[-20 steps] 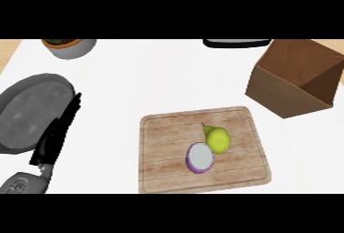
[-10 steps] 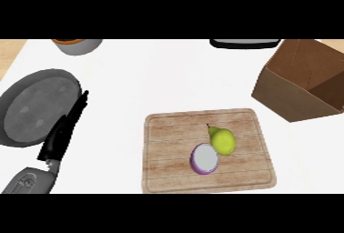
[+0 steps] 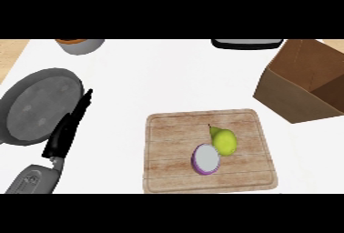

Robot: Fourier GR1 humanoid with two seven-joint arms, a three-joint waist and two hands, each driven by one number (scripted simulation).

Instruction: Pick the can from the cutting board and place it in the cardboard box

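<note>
Starting from our left hand [image 3: 69, 132]: it comes in at the lower left, black fingers stretched out straight and flat, holding nothing, fingertips pointing up and a bit right along the edge of the round dark grey pan [image 3: 37, 107]. The grey forearm [image 3: 32, 181] behind it sits in the bottom left corner. Our right hand doesn't show at all.

Moving out to the middle, there's the square light wooden cutting board [image 3: 174, 154] lying flat on the white bench [image 3: 174, 77]. The can [image 3: 206, 159] is on it, near the board's centre: a short purple can with a white-ish top. We're looking nearly straight down on its end, so the long axis runs about vertical, maybe tipped a little, and the pale end faces up toward us. Touching it on its upper right is a yellow-green pear [image 3: 224, 141], stem pointing up and left.

Further out to the upper right, well apart from the board, sits the open brown cardboard box [image 3: 295, 98], opening facing up and turned at an angle to the board. Along the top edge we get a grey bowl with an orange rim [image 3: 79, 45] at the left and a black-rimmed tray-like thing [image 3: 247, 43] toward the right, both cut off. A strip of tan surface [image 3: 10, 54] shows past the bench's left edge.
</note>
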